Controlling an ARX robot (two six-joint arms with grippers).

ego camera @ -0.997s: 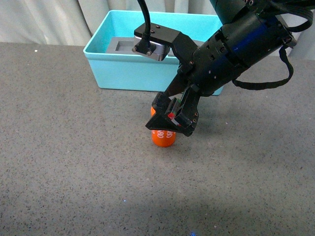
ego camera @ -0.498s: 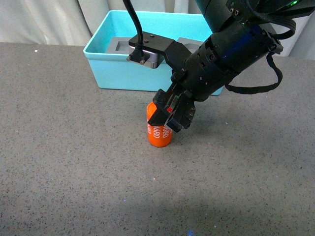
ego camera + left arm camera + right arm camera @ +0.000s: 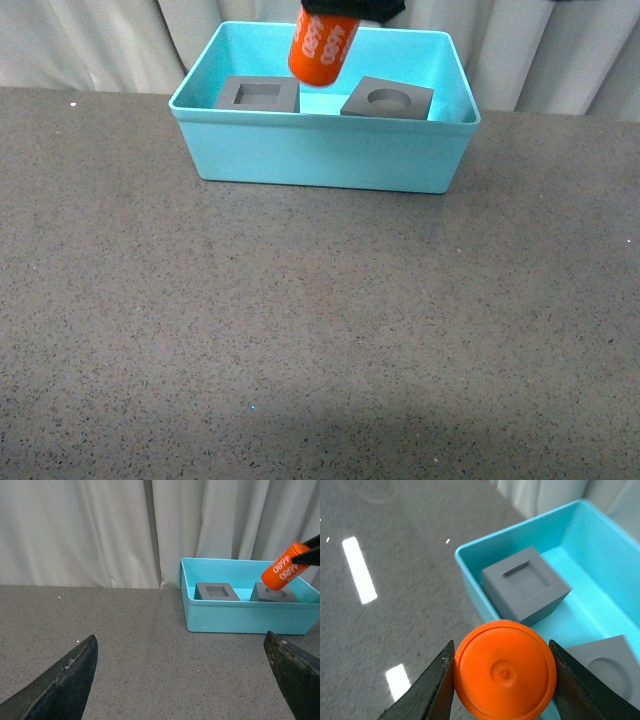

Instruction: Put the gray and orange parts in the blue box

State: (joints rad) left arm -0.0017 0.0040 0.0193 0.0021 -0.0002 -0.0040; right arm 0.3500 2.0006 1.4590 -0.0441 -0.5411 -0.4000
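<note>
The orange cylinder [image 3: 322, 45] with white "4680" print hangs tilted in the air above the blue box [image 3: 325, 150], over the gap between the two gray cubes. My right gripper [image 3: 346, 9] is shut on it and barely shows at the top edge of the front view. The right wrist view has the cylinder's round end [image 3: 504, 675] clamped between both fingers [image 3: 432, 690]. In the box sit the cube with a square recess [image 3: 258, 94] and the cube with a round recess [image 3: 388, 99]. My left gripper [image 3: 180, 680] is open above the bare table, well short of the box [image 3: 240, 617].
The box stands at the far side of the speckled gray tabletop [image 3: 300, 330], close to a pale curtain [image 3: 100, 530]. Bright light patches [image 3: 359, 569] reflect off the table beside the box.
My right gripper has closed on the orange cylinder, lifted it off the table in front of the box and carried it up over the box. The arm has left most of the front view.
</note>
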